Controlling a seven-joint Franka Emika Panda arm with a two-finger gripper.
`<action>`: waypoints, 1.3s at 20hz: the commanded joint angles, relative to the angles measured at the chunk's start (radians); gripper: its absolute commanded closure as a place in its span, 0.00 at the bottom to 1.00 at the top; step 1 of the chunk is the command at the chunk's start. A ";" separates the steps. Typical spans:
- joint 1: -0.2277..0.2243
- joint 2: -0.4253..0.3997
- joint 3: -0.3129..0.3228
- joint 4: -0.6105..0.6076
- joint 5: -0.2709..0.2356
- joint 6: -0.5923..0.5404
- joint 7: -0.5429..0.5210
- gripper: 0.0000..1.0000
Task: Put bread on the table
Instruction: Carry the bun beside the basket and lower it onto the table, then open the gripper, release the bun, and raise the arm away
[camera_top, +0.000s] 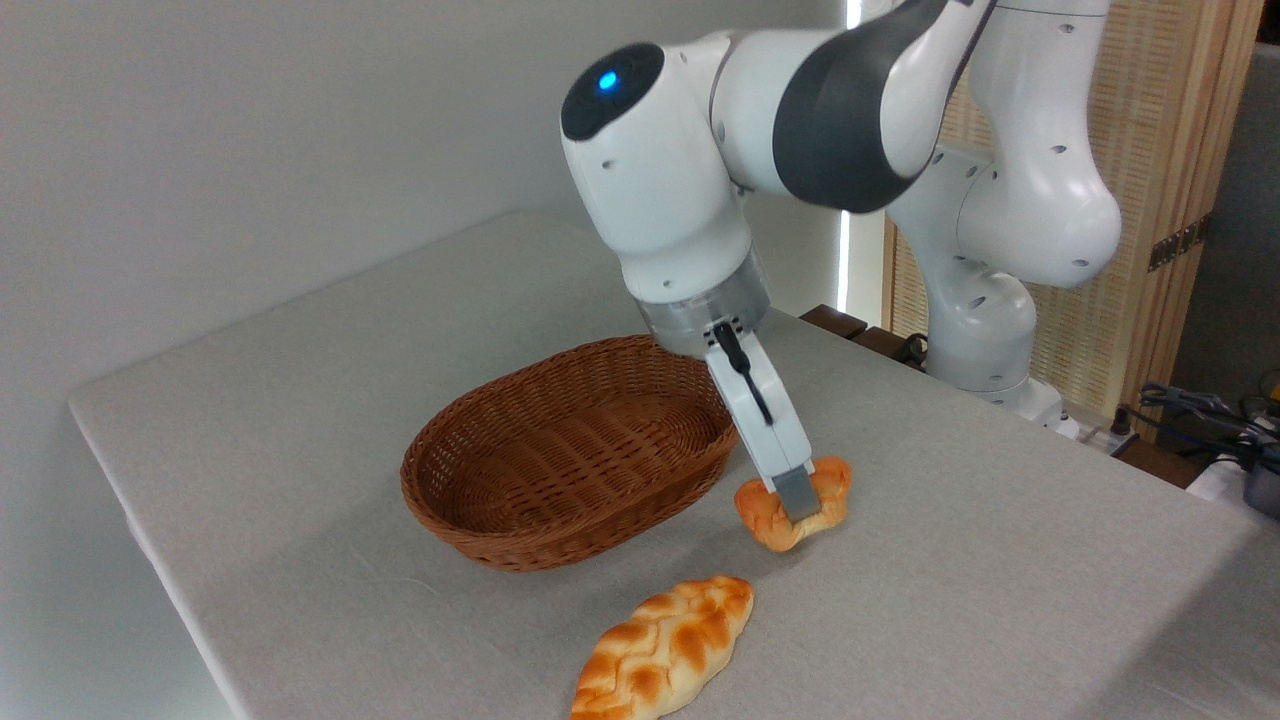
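Camera view: one wicker basket (570, 450), one braided loaf (665, 648), one bread (775, 515) sitting tilted on the table (1000, 560) beside the basket. One gripper (797, 497), its jaws pinching the bread.

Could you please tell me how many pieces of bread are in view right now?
2. The small twisted roll is held in the pincer, just right of the basket. The braided loaf lies on the table in front.
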 joint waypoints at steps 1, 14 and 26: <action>-0.010 0.001 0.012 -0.015 0.017 0.032 0.011 0.06; -0.010 -0.007 0.067 -0.018 0.037 0.020 0.000 0.00; 0.010 -0.001 0.050 0.279 -0.158 -0.140 -0.084 0.00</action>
